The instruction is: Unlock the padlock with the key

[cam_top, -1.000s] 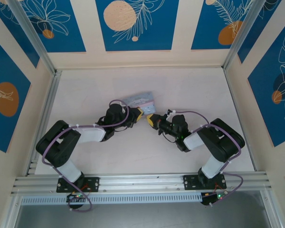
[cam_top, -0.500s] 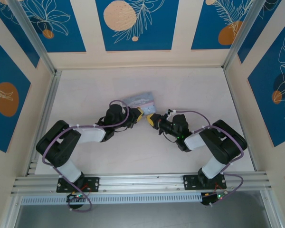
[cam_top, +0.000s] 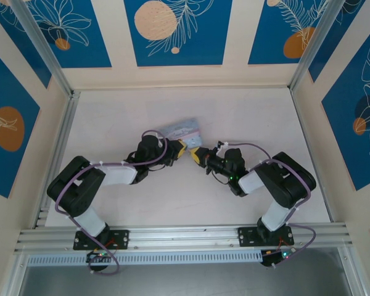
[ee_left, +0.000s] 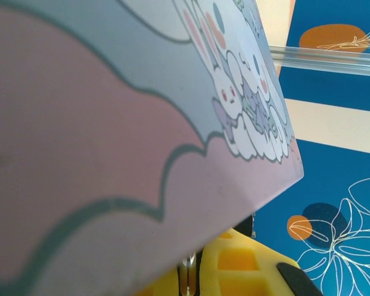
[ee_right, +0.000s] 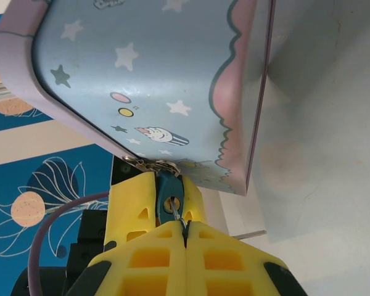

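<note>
The teal-green padlock (ee_right: 171, 192) hangs from the latch of the light-blue tin (ee_right: 166, 80). My left gripper (cam_top: 182, 148) is shut on the padlock's body, and its yellow fingers (ee_right: 133, 200) flank the body in the right wrist view. My right gripper (ee_right: 185, 231) is shut on the slim key (ee_right: 180, 217), whose tip sits in the padlock's keyhole. In the top view my right gripper (cam_top: 197, 155) meets the left one just below the tin (cam_top: 181, 129). In the left wrist view my left gripper (ee_left: 194, 276) is pinched under the tin's lid (ee_left: 111, 135), with a thin metal piece between the fingers.
The tin lies on the pale table (cam_top: 246, 117) near the middle, its near corner toward the grippers. Aluminium rails (cam_top: 55, 148) and blue patterned walls close in the table on three sides.
The right arm's elbow shifts slightly; both grippers stay together at the tin's corner, holding as before.
</note>
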Tool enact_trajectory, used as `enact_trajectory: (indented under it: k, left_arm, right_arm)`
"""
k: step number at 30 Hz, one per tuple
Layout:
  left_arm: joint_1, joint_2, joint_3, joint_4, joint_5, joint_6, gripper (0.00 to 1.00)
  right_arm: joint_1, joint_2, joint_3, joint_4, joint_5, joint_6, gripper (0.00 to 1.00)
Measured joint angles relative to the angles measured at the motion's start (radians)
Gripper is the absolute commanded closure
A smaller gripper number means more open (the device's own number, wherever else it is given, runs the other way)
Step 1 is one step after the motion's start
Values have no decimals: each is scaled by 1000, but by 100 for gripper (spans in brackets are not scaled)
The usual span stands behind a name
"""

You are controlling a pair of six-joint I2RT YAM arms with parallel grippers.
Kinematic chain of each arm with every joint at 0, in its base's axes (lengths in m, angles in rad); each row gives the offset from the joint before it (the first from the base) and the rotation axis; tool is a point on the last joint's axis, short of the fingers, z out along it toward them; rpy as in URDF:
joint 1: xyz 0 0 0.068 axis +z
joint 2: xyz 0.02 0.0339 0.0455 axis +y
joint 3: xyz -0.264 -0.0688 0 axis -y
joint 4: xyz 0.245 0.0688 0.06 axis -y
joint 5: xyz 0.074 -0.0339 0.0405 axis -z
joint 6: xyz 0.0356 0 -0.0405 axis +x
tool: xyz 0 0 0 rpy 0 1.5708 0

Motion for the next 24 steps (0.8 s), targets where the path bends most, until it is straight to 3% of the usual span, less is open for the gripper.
enact_trajectory:
  k: [24]
  left_arm:
    - [20,0,2,4,-4,2,100]
  right_arm:
    - [-37,115,129,4,-128,0,100]
